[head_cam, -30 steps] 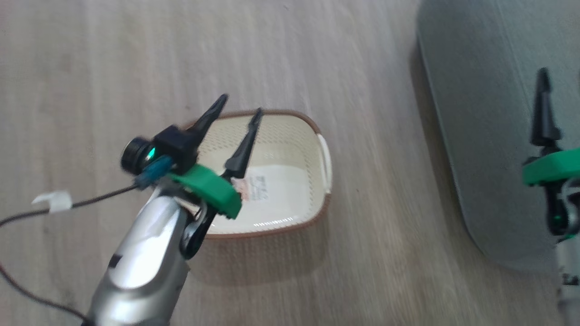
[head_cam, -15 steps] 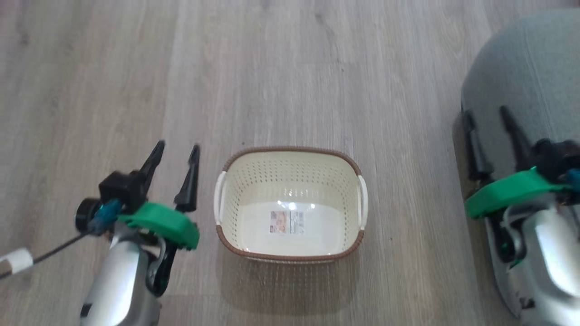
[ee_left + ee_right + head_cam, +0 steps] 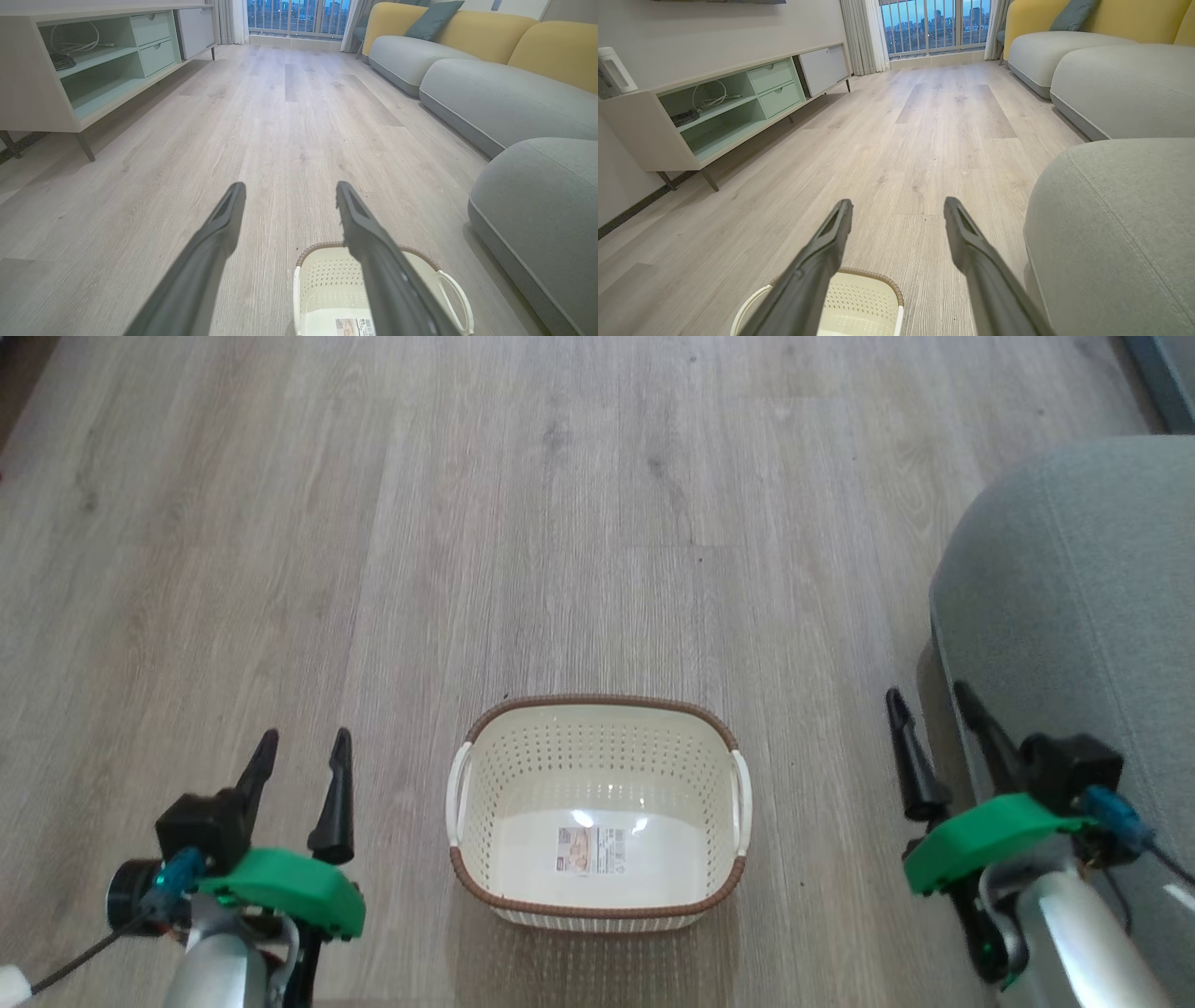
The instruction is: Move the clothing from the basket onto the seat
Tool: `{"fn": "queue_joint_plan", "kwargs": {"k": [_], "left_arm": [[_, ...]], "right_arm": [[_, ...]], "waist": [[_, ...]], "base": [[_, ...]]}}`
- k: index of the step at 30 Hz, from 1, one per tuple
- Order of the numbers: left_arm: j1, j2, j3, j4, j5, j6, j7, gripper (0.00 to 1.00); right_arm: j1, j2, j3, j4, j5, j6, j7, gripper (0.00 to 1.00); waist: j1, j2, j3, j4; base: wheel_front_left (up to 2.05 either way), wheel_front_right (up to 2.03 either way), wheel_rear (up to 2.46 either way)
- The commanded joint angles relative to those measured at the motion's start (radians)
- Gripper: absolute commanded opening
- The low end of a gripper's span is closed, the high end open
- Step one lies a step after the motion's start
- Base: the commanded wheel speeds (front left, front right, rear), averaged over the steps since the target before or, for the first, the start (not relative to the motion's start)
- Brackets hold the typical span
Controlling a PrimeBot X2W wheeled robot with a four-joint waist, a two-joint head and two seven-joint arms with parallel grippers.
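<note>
The left gripper (image 3: 306, 737) hangs at the lower left of the head view, its two dark fingers parted and holding nothing. The right gripper (image 3: 928, 695) at the lower right is spread the same way, also with nothing in it. Between them the basket (image 3: 597, 701) stands on the wood floor (image 3: 560, 523), with the paper label (image 3: 590, 849) showing on its pale bottom. The right gripper sits just beside the rounded edge of the seat (image 3: 1074, 597), which fills the right side.

A second ago the left gripper's fingers were over the basket. They are now well to its left, with a strip of floor between. The head camera has swung too, so the whole picture has shifted.

The wrist views look out across the room. They show a low cabinet (image 3: 70, 70) with pale green shelves at upper left, a yellow-backed sofa (image 3: 490, 84) at upper right, and a balcony window (image 3: 934, 28) at the far end.
</note>
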Motion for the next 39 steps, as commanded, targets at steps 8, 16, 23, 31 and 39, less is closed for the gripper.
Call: {"fn": "queue_joint_plan", "kwargs": {"k": [8, 16, 23, 31, 39], "left_arm": [[0.006, 0.001, 0.060, -0.045, 0.011, 0.000, -0.005, 1.00], [0.020, 0.000, 0.061, -0.044, -0.003, -0.002, -0.005, 1.00], [0.058, -0.009, 0.030, 0.025, -0.027, -0.001, 0.003, 0.00], [0.050, -0.009, 0.040, 0.024, -0.118, -0.001, 0.032, 0.00], [0.052, -0.008, 0.039, 0.011, -0.211, -0.002, 0.051, 0.00]], "right_arm": [[0.024, 0.029, 0.024, -0.035, -0.014, 0.000, -0.009, 1.00], [0.024, 0.031, 0.025, -0.031, -0.017, 0.000, -0.009, 1.00], [0.055, 0.027, 0.008, 0.030, -0.007, 0.000, 0.002, 0.00], [0.056, 0.031, -0.007, 0.019, 0.078, 0.000, 0.028, 0.00], [0.060, 0.036, -0.019, 0.005, 0.162, 0.000, 0.050, 0.00]], "waist": [[0.0001, -0.0001, -0.021, -0.004], [0.0001, -0.0001, -0.024, -0.007], [0.0001, -0.0001, -0.026, -0.009], [0.0001, -0.0001, -0.026, -0.012], [0.0001, -0.0001, -0.027, -0.015]], "base": [[0.00, 0.00, 0.00], [0.00, 0.00, 0.00], [0.00, 0.00, 0.00], [0.00, 0.00, 0.00], [0.00, 0.00, 0.00]]}}
